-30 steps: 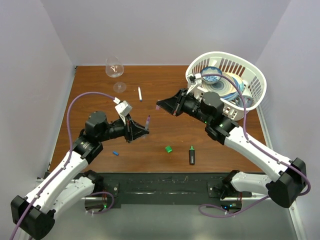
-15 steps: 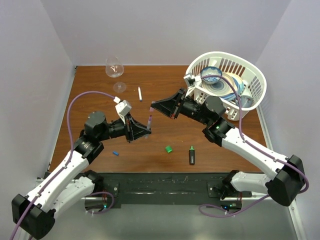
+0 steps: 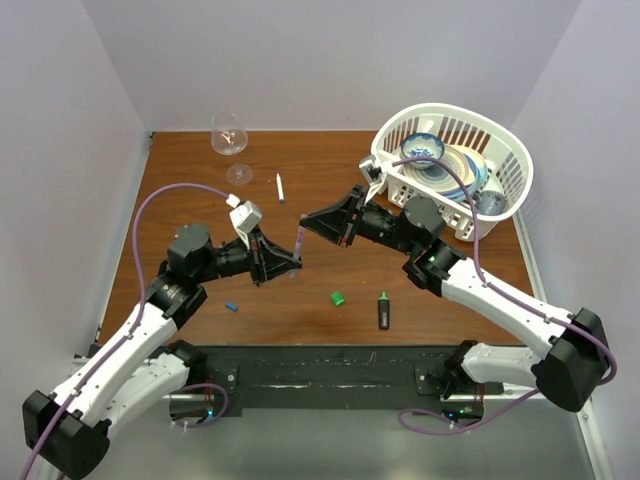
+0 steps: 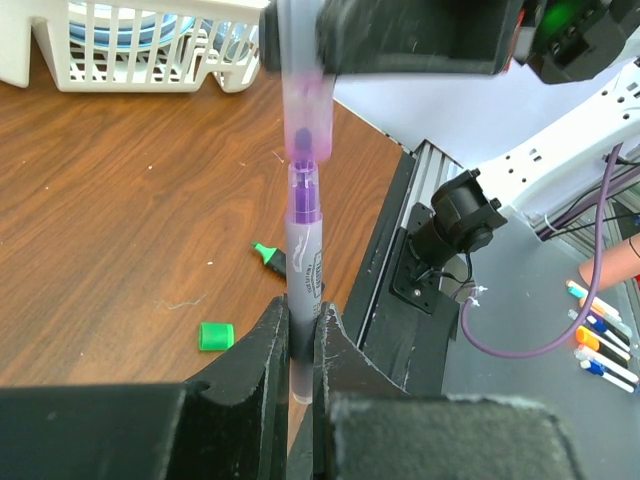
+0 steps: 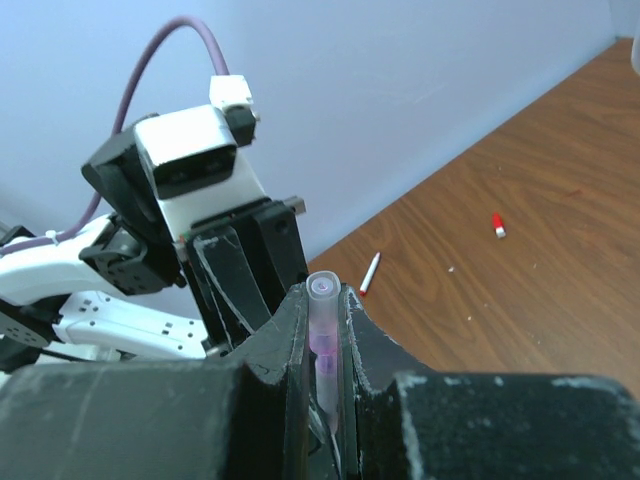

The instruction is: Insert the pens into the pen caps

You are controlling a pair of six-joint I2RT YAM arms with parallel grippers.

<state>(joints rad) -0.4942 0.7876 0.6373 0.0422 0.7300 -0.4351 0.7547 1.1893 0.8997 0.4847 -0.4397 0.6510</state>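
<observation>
- The table (image 3: 330, 180) fills the middle of the overhead view. If either piece slips, I judge it drops there and may roll toward the loose green cap (image 3: 338, 298) and black marker (image 3: 384, 310) at lower centre.
- The left gripper (image 4: 300, 335), at the bottom of its own view, is clamped on the purple-grey pen (image 4: 305, 250) low on its barrel. The right gripper (image 5: 326, 325) is clamped on a clear cap (image 5: 322, 292).
- The pen stands upright at frame centre in the left wrist view, its purple tip just inside the cap's mouth.
- The cap sits at top centre there. If the two are off line, I expect the tip to jam on the rim, pushing the pen back through the fingers or twisting the cap loose.
</observation>
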